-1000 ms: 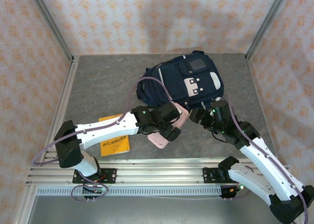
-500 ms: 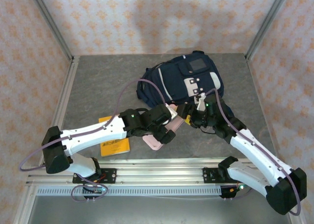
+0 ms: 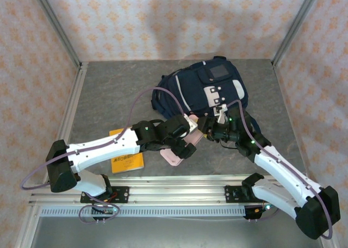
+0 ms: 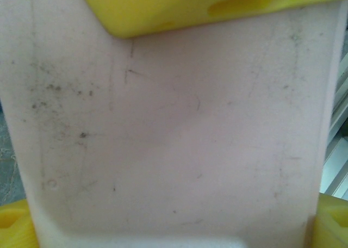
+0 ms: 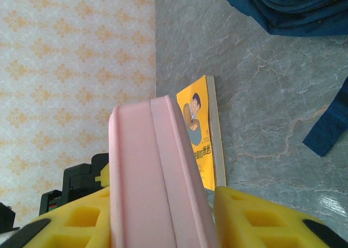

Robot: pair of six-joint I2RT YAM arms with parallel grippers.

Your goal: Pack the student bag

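Now the student bag (image 3: 209, 90) lies toward the tabletop's (image 3: 109, 90) far right corner. Just before it the left gripper (image 3: 187, 139) is clamped across the pink pencil case (image 3: 173, 157), and the right gripper (image 3: 209, 125) presses its pads (image 5: 261, 221) on 1 end of it. For a clean handover, the right should hold firmly before the left releases. Open room lies far left; a yellow book (image 3: 126, 162) hugs the near edge.

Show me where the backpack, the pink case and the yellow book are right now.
backpack (image 3: 194, 89): top view, navy fabric beside the white pocket flap.
pink case (image 5: 157, 177): right wrist view, middle of its pink face.
yellow book (image 3: 126, 163): top view, bare lower part of its cover.
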